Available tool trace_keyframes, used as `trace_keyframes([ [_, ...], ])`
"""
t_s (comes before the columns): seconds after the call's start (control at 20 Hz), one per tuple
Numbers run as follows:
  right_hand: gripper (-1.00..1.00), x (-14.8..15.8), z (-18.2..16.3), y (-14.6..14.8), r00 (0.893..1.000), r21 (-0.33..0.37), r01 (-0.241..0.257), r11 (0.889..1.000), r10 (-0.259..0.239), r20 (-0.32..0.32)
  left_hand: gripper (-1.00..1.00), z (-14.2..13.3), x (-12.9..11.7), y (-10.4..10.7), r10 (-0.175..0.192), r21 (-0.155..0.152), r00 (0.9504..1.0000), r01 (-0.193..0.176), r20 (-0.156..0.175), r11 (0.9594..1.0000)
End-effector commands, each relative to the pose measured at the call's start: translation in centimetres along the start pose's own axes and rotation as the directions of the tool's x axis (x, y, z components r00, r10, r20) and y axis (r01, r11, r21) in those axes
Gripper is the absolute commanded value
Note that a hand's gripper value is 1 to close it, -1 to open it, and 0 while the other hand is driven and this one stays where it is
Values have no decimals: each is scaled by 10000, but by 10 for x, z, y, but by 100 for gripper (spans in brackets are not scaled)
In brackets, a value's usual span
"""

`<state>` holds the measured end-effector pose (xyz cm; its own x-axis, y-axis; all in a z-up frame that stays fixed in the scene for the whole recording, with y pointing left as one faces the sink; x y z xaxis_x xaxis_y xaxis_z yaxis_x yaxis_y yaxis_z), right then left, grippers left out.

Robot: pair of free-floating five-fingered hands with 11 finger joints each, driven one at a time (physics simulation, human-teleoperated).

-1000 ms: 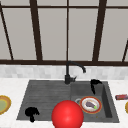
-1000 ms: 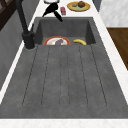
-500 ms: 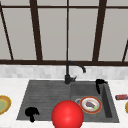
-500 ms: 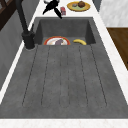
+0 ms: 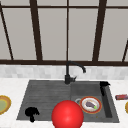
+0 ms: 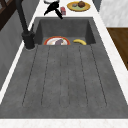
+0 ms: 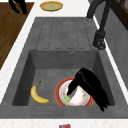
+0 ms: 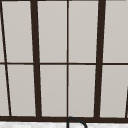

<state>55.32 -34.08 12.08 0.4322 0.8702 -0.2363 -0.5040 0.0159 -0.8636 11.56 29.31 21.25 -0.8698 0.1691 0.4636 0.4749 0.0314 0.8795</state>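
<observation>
**A:** Starting at the left: the left hand (image 5: 31, 113) hangs in front of the counter at 8 o'clock from the tap (image 5: 68, 75), fingers drooping loose and holding nothing.

**B:** Then that big red ball (image 5: 67, 115) at 6 o'clock from the tap. It blocks part of the basin from the front.

**A:** Just past it at 2 o'clock is the plate (image 5: 83, 100), with the eggplant (image 5: 90, 104) lying across its middle. It's small, dark purple, with a green stem end, and it looks smooth and rounded.

**B:** The right hand (image 5: 105, 84) is at 1 o'clock from the plate. From the right side its fingers (image 7: 75, 86) reach down long and nearly straight past the plate, with only the thumb toward the eggplant (image 7: 69, 96), not closed on it.

**A:** The risk, I'd say, is that straight fingers landing on that rounded skin could roll it off the plate toward the banana (image 7: 38, 95).

**B:** Or press the rim and tip the plate.
</observation>
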Motion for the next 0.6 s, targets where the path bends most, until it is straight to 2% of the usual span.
trace_keyframes([
  [0.0,-100,-10,-10,9,9977,100,-308,9995,301,612,0,0,0,0,0,0,10000,0,0,10000],
  [0.1,-100,-21,-14,4,9980,17,-39,10000,37,633,0,0,0,0,0,0,10000,0,0,10000],
  [0.25,-100,-34,-14,5,9955,143,94,9999,-107,940,0,0,0,0,0,0,10000,0,0,10000],
  [0.55,-100,-66,7,-3,9903,110,39,9999,-54,1391,0,0,0,0,0,0,10000,0,0,10000],
])
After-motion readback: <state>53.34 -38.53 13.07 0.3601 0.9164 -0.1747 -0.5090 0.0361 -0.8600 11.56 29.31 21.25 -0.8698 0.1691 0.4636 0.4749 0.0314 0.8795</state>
